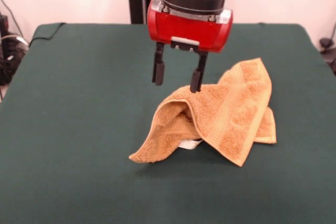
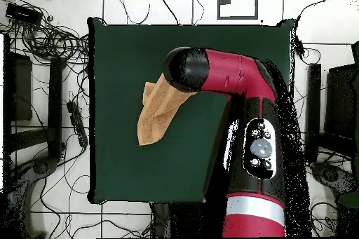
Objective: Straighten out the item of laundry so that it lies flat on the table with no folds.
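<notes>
One camera faces me across the tabletop [image 1: 79, 129]; another looks straight down; both share the towel [image 1: 226, 114].

Red-black arm [image 2: 231, 75], black-fingered pincer [image 1: 177, 77]

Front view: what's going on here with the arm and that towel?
The Sawyer arm's claw hangs open above an orange-tan terry towel on the green-covered table. Both fingertips are well above the towel, and nothing is gripped. The towel is crumpled and folded over itself, with a white tag peeking out underneath, so it isn't flat yet.
</notes>
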